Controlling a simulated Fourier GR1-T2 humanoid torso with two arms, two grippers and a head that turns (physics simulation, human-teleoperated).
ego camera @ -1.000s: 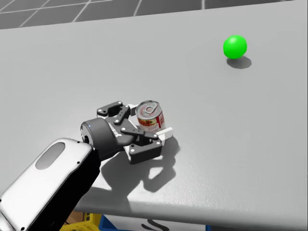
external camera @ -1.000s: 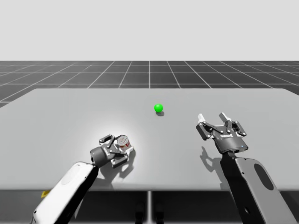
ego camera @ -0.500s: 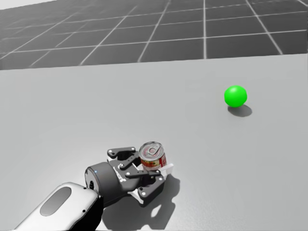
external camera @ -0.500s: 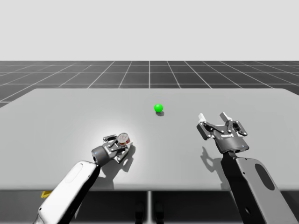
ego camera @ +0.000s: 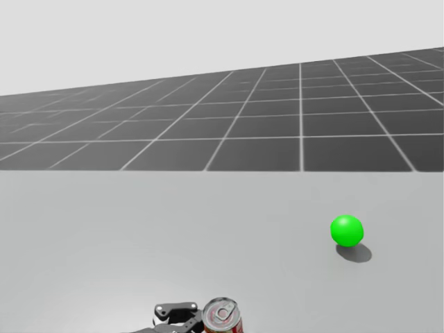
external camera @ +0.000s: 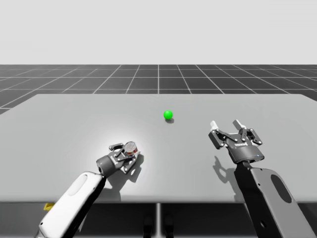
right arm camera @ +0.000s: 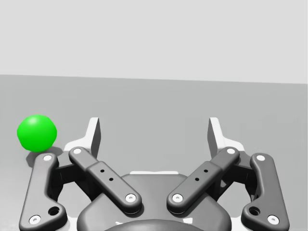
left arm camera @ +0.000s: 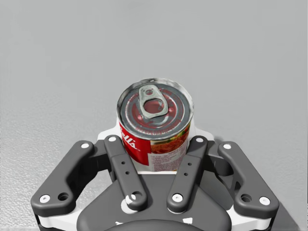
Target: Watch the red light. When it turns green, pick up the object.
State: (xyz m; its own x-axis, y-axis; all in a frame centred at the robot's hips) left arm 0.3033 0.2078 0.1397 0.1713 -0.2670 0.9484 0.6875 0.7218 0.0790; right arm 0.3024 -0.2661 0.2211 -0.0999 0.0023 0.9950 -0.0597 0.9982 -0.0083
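A red can with a silver pull-tab lid stands upright between the fingers of my left gripper, which is shut on it from both sides. In the high view the can and left gripper are at the near left of the grey table. The head view shows the can at its lower edge. The light, a green ball, rests on the table's middle, also seen as the green ball. My right gripper hovers open at the near right, holding nothing.
From the right wrist, the green ball lies ahead of the open right gripper, off toward the can's side. A dark gridded floor stretches beyond the table's far edge.
My head has turned upward, so the can and the green ball sit lower in the head view. The left gripper with the can has shifted slightly. The right arm is unmoved.
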